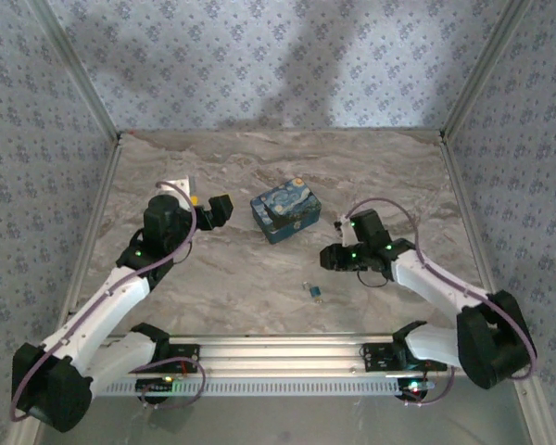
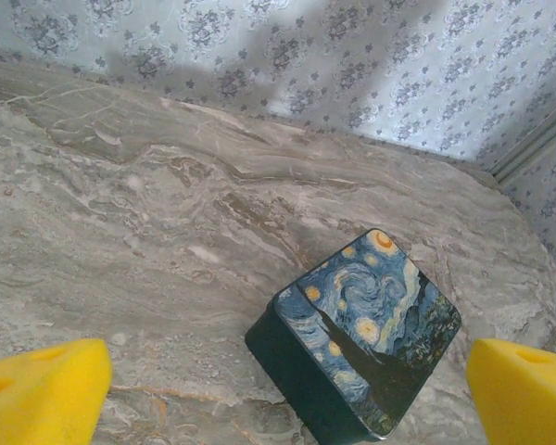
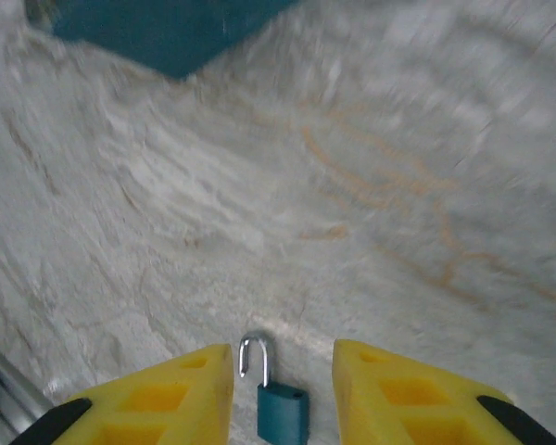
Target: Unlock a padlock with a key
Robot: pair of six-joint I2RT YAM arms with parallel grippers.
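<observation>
padlock [image 3: 282,410] lying flat, beneath spread right pincer [image 3: 283,357]

Overhead view: soft, even, rather dim light. Broad grey shadows cross the wall [image 1: 287,56] at upper centre. My left wrist view is sharp, with soft shadow bands at top right. My right wrist view is smeared across its upper half; the padlock [image 3: 282,413] at bottom centre is sharper.

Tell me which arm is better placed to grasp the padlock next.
Right: in the right wrist view the open right tool frames the padlock lying on the marble table. The left tool, also open, faces the starry-night tin instead, farther from the padlock.
</observation>
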